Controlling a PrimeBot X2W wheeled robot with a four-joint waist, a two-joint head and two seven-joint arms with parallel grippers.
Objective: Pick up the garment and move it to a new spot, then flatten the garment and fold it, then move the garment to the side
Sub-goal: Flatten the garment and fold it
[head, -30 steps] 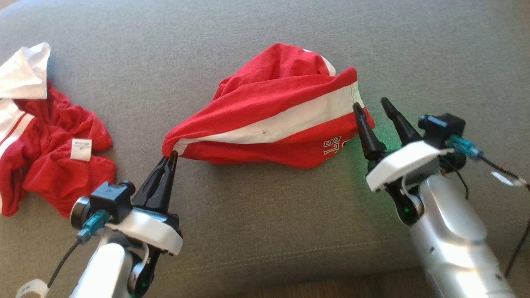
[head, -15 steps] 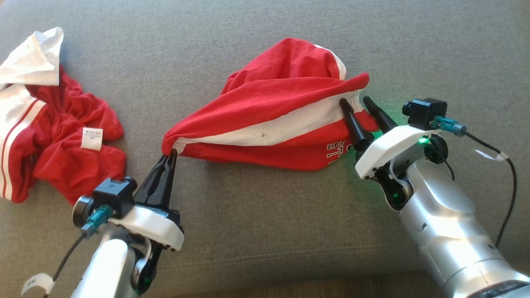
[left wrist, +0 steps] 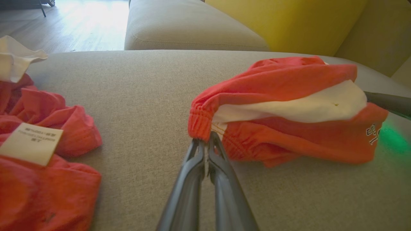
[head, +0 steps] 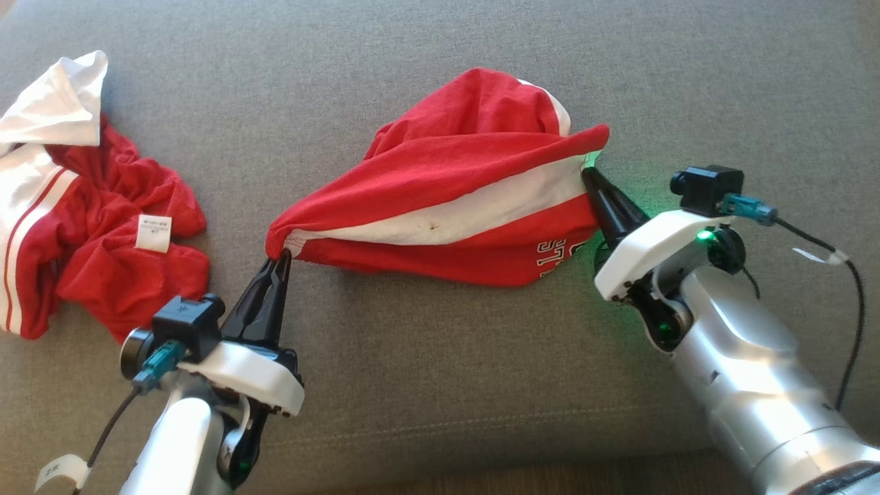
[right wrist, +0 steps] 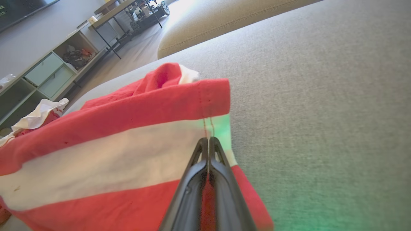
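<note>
The garment [head: 454, 185] is a pair of red shorts with a white side stripe and white lettering, bunched in the middle of the grey sofa cushion [head: 412, 357]. My left gripper [head: 280, 258] is shut on its elastic waistband corner [left wrist: 200, 123] at the left end. At the right end my right gripper [head: 590, 172] is shut on the hem by the white stripe [right wrist: 212, 128]. The cloth lies between the two grips, still on the cushion.
A second heap of red and white clothing [head: 89, 227] with a white label [head: 153, 232] lies at the left of the cushion. The cushion's front edge [head: 481, 440] runs below my arms. A yellow cushion [left wrist: 289, 22] stands behind the sofa seat.
My right gripper moved in onto the garment's right hem and closed from open to shut on it. The left gripper kept its hold.
</note>
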